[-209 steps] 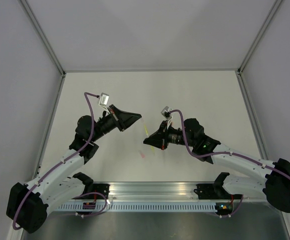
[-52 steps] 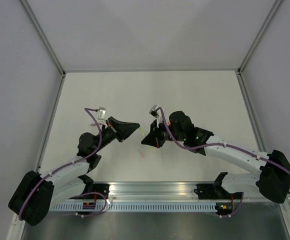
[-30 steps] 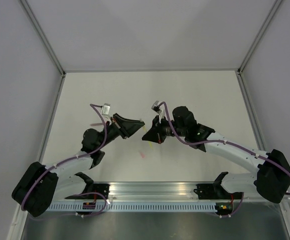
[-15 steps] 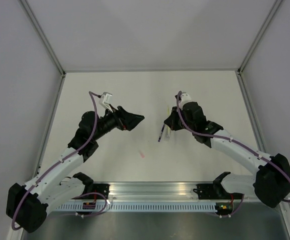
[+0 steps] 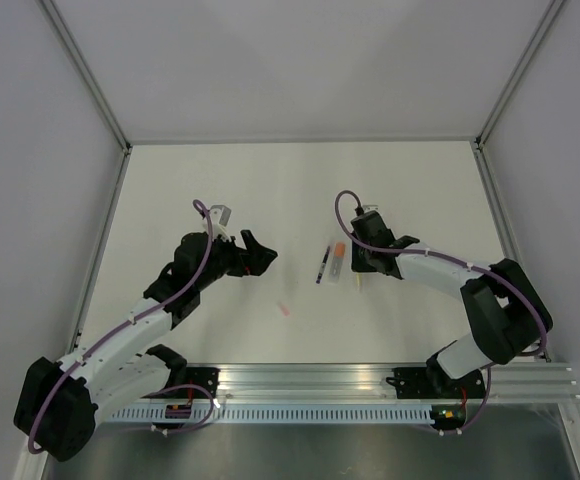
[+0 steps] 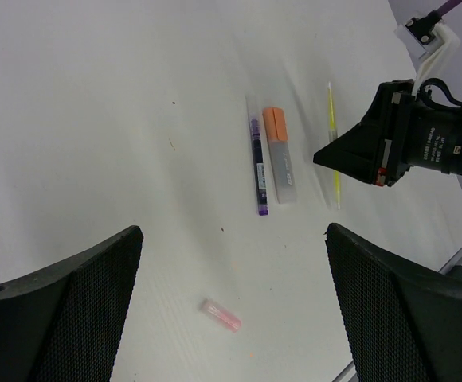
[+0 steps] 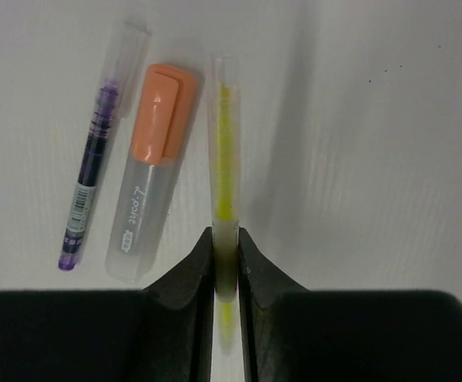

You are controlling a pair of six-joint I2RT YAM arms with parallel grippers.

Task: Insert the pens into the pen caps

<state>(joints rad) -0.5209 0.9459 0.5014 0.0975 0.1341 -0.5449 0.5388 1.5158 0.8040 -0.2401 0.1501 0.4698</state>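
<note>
Now the right gripper [image 7: 225, 239] is pinching the yellow pen [image 7: 224, 159] — lying flat beside the grey pen [image 7: 146, 199] and purple pen [image 7: 90, 179] — while the left gripper [image 6: 231, 239] is hanging wide open (pink cap [image 6: 221, 315] lying apart).

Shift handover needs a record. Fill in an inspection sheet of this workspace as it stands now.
Surface: white table, a few dark specks.
Job's things: purple pen, grey pen with orange end and yellow pen lie side by side, roughly parallel. The pink cap lies alone, apart from them, with no pen in it.
Clutter: nothing seen.
Grippers: left gripper wide open and empty, above the table. Right gripper closed on the yellow pen's middle.
Cables: a purple cable runs along each arm, not touching the pens.
Surroundings: grey walls, metal rail at the near edge.
</note>
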